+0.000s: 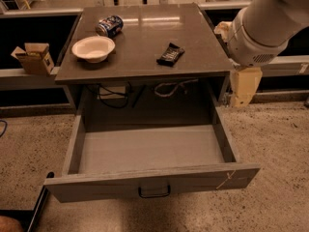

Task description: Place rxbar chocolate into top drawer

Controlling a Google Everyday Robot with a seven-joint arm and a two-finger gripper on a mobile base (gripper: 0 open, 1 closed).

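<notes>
Rxbar chocolate (170,54) flat on tabletop (145,33), top drawer (149,149) open below.
Likely light, slick; pinch across its width. Tool (244,88) hangs to its right, wide open.

The big white arm (270,23) is sticking in from the top right corner and sloping down to the left. The tan gripper (245,87) is hanging right under its round end, on the right side, pointing down at a slant.
</notes>
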